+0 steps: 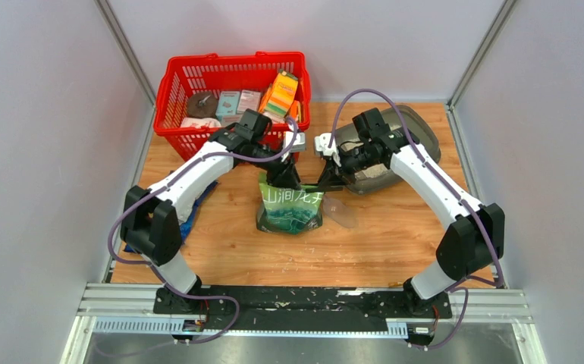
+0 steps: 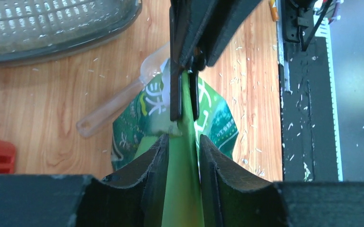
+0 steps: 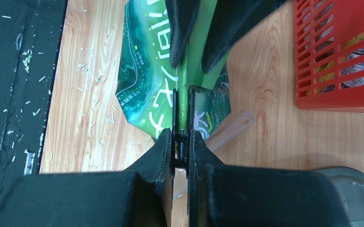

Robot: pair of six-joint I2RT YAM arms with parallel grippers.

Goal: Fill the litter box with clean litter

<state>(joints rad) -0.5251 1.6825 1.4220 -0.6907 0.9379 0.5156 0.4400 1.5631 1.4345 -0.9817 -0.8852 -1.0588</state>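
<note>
Flecks (image 2: 246, 52) of pale debris dot the black rail (image 1: 296, 303) along the near edge and the wood just beyond it. A blue bag (image 1: 196, 208) lies at the left edge, partly under the left arm. A green pouch (image 1: 290, 208) with white characters stands at mid-tabletop. A clear plastic scoop (image 1: 342, 214) lies flat just beside its right side, with the handle pointing toward the far left. A red basket (image 1: 236, 61) of cartons and packets fills the far left corner.

The litter box (image 1: 419, 125) sits in the far right corner, not far from the basket. It is a dark grey, shallow tray with rounded corners and a raised rim. The right arm (image 1: 425, 174) crosses over its near left part and hides much of the floor. The left wrist view shows a pale grid pattern inside it, but I cannot tell whether granules lie there.

Both hands meet over the pouch's top edge. The left hand (image 2: 184, 146) is partly spread, its fingers (image 2: 157, 158) straddling the green fold, and I cannot tell whether they press it. The right hand (image 3: 181, 137) is pressed together, pinching the same fold from the opposite side.
</note>
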